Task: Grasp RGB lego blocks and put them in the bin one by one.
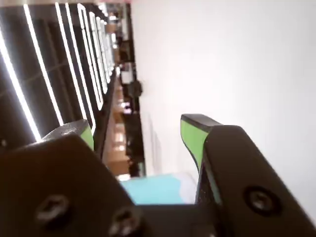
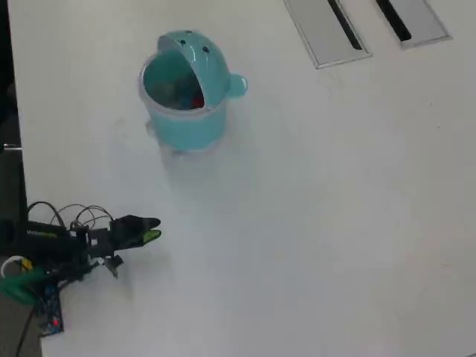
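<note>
The teal bin (image 2: 186,130) stands at the table's upper left in the overhead view, its domed lid flipped back. A red lego block (image 2: 198,100) lies inside it beside dim shapes whose colours I cannot tell. No other lego block shows on the table. My gripper (image 2: 152,229) is pulled back at the lower left, well below the bin and pointing right. In the wrist view the gripper (image 1: 137,123) stands open, its green-padded jaws wide apart with nothing between them. A patch of the teal bin (image 1: 158,190) shows low between them.
Two grey slotted plates (image 2: 327,30) (image 2: 413,18) are set into the white table (image 2: 320,223) at the top right. The arm's base with wires and a board (image 2: 44,312) sits at the table's left edge.
</note>
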`<state>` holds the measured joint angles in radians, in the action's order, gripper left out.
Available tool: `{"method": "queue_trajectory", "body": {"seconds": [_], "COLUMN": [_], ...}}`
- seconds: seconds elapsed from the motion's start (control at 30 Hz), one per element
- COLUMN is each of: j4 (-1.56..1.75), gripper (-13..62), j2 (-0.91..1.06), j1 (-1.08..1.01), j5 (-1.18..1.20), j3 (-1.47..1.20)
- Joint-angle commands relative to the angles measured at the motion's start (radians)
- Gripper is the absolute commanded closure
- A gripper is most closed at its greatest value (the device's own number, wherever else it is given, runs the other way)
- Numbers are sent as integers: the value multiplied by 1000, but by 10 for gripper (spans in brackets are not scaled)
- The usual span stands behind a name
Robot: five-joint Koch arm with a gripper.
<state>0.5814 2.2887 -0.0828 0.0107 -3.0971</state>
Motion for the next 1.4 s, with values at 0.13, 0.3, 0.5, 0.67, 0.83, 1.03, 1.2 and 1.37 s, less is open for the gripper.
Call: {"method": "queue_trajectory", "body": {"seconds": [0.13,0.3,0.5,0.67,0.83,1.03,1.2,1.37], "j4": [-74,-173,-288,-360,-463,-522,-541,-584], "gripper": [155,155,154,154,154,154,154,149], "j2": [55,57,58,58,58,58,58,54], "j1": [11,9,0,2,8,17,15,34], "j5": [12,-9,-15,-63,-186,-250,-250,-249], "j3": [-74,-74,-74,-74,-74,-74,-74,-74]}}
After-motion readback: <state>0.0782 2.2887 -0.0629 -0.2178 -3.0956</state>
